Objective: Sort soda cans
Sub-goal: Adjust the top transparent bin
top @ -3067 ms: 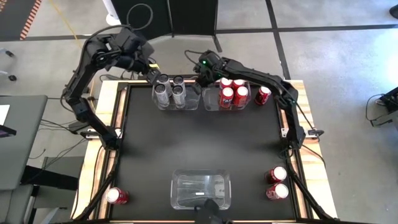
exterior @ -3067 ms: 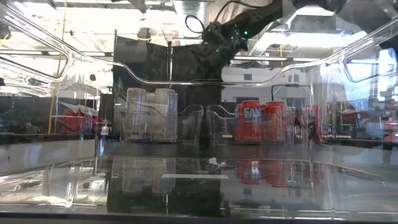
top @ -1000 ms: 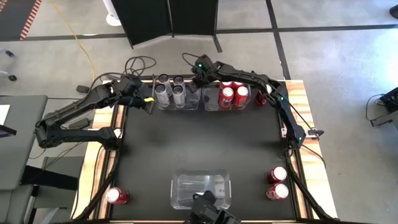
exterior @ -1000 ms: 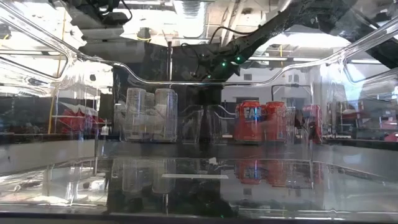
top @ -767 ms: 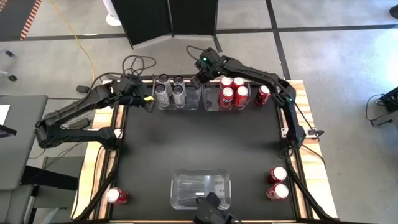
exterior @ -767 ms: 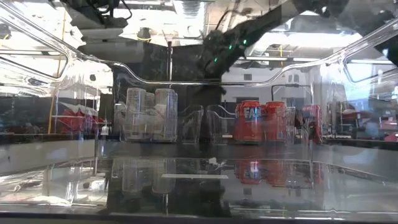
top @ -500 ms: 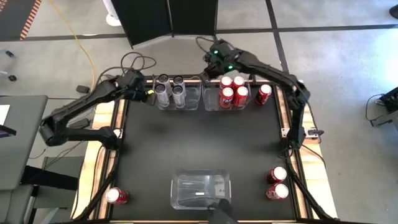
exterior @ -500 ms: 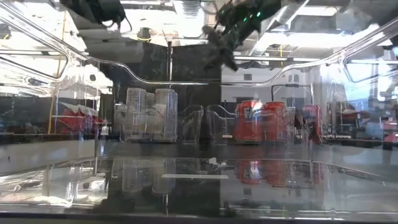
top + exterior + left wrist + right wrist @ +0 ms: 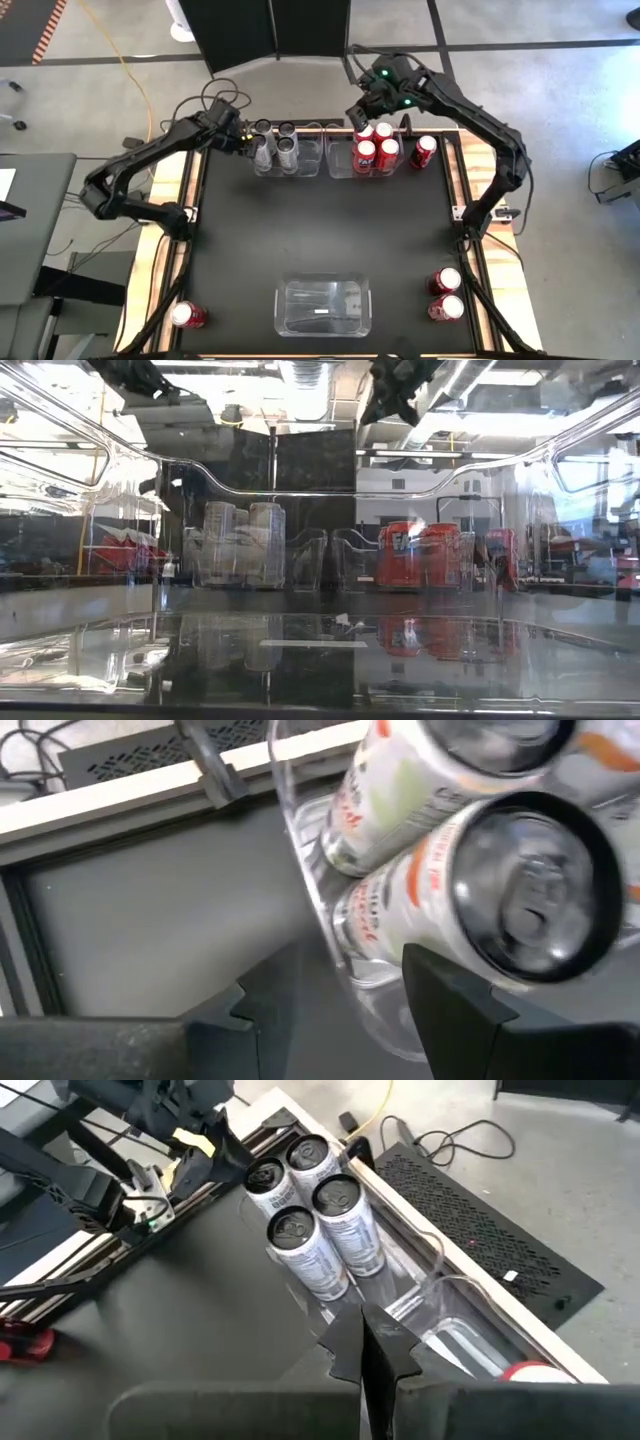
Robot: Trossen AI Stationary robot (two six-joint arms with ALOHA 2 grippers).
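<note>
Mostly red cans (image 9: 372, 150), silver-grey cans (image 9: 273, 147), silver tops

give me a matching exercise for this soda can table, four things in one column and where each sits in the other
Things:
1. silver soda cans
2. lone red can
3. pair of red cans
4. empty clear bin

Places (high view):
A. near edge, middle of the table
B. near-left corner
C. in the far bin beside the left hand
D. near-right corner

Pairs: 1-C, 2-B, 3-D, 4-A
</note>
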